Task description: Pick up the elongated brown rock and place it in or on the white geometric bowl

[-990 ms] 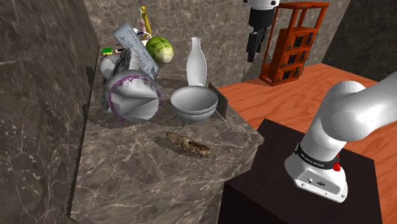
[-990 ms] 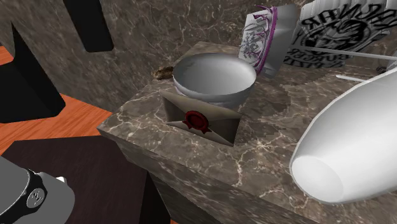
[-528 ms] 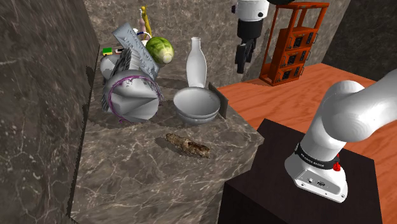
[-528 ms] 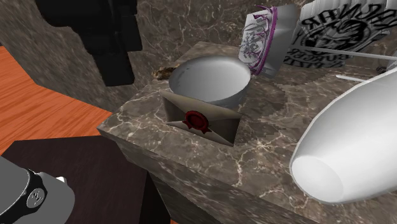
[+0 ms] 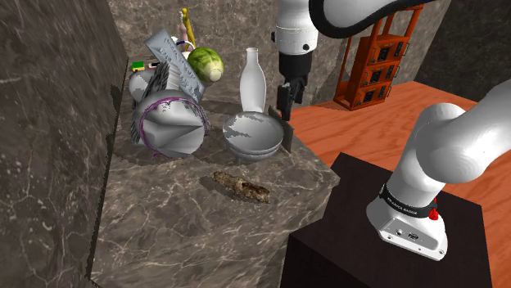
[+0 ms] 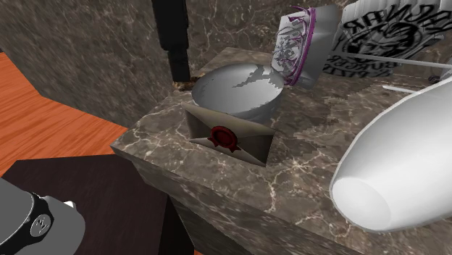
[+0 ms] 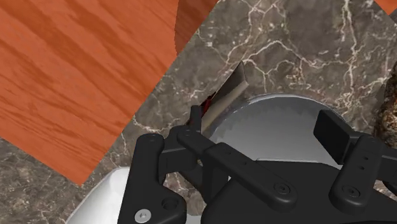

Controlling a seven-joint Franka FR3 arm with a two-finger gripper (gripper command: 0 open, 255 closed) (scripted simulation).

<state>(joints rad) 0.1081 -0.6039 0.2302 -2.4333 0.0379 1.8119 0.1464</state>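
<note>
The elongated brown rock (image 5: pixel 241 186) lies flat on the marble top, nearer the front than the white bowl (image 5: pixel 252 135). My black gripper (image 5: pixel 285 100) hangs just above the bowl's side towards the shoulder view's right, well apart from the rock. In the wrist view the gripper (image 7: pixel 264 121) is open, its fingers (image 7: pixel 197 119) standing apart over the bowl (image 7: pixel 286 137) with nothing between them. The rock (image 7: pixel 388 114) peeks in beyond the bowl. In the second exterior view the gripper (image 6: pixel 177 61) hangs beside the bowl (image 6: pixel 239 90) and covers most of the rock.
An envelope with a red seal (image 6: pixel 230 134) leans on the bowl at the marble top's edge. A white bottle (image 5: pixel 253 80), a green melon (image 5: pixel 205 64) and a pile of white items (image 5: pixel 168 123) crowd the back. An orange rack (image 5: pixel 378 56) stands on the wood floor.
The arm has swung down and towards the shoulder view's left, from in front of the orange rack to just above the bowl. The bowl has shifted slightly towards the shoulder view's right.
</note>
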